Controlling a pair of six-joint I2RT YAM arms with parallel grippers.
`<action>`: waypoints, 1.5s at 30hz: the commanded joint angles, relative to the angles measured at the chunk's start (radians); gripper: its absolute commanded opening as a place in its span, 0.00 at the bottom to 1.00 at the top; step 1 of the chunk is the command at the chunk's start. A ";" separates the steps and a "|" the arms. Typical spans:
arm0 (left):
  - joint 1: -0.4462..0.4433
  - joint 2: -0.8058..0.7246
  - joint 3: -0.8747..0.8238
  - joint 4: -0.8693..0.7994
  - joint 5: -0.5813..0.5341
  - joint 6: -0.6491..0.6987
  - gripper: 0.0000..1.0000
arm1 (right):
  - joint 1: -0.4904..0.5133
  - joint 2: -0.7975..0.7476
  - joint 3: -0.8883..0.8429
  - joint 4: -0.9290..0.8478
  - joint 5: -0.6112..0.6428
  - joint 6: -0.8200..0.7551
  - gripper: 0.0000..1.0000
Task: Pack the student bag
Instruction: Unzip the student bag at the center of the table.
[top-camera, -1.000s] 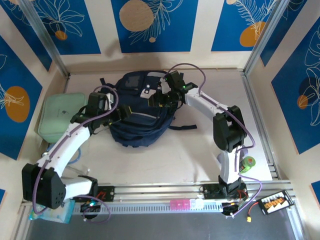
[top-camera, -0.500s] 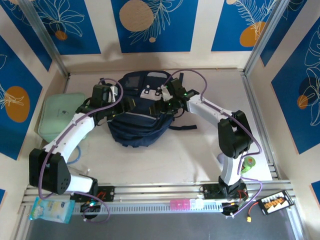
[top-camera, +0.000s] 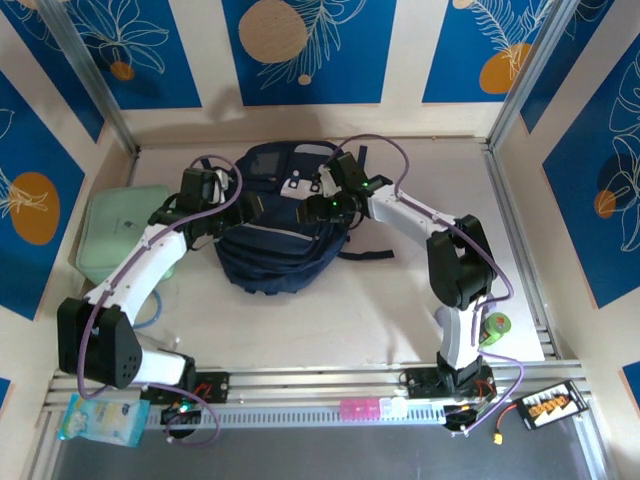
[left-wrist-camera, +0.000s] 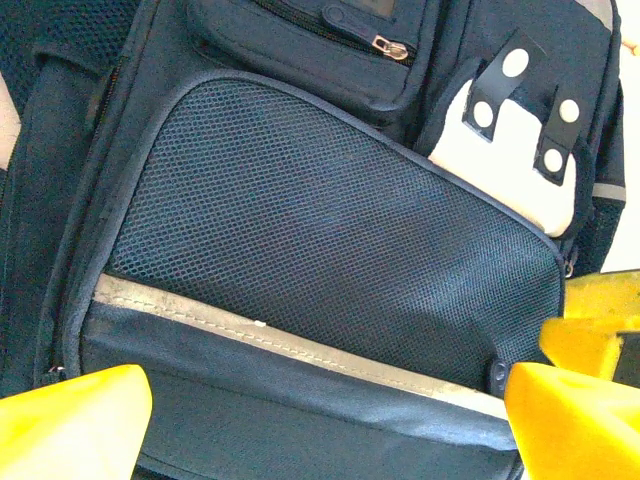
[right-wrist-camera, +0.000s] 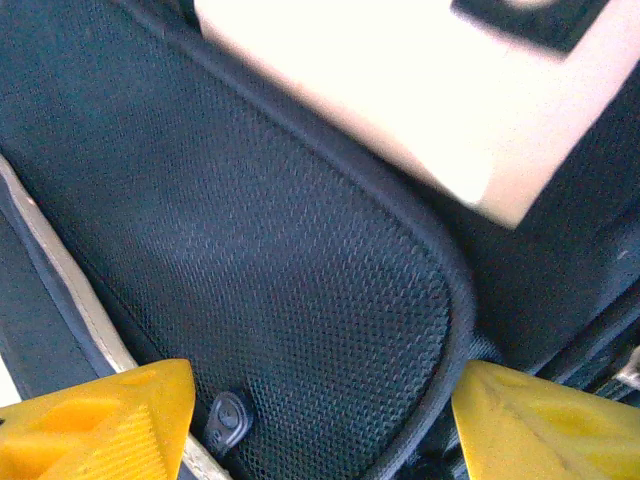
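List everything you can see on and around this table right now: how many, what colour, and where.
student bag: one, navy blue with a white patch, lying mid-table toward the back
flat case: one, pale mint green, left of the bag
small round object: one, green, right side beside the right arm's base
packet: one, light blue, front left corner
row of small blocks: one row, pink and white, on the front rail
connector board: one, black with orange parts, front right corner
table: one, pale
left gripper: one, yellow fingers, open over the bag's mesh pocket
right gripper: one, yellow fingers, open over the mesh near the white patch
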 joint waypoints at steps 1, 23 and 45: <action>0.018 -0.008 0.008 -0.019 -0.020 0.021 0.91 | 0.024 -0.048 -0.060 -0.033 -0.033 -0.001 0.70; 0.033 0.003 0.006 -0.017 -0.001 0.020 0.92 | 0.101 -0.125 -0.176 -0.079 0.241 -0.207 0.38; 0.035 0.024 0.026 -0.012 0.035 0.022 0.93 | 0.126 -0.162 -0.229 -0.045 0.189 -0.210 0.32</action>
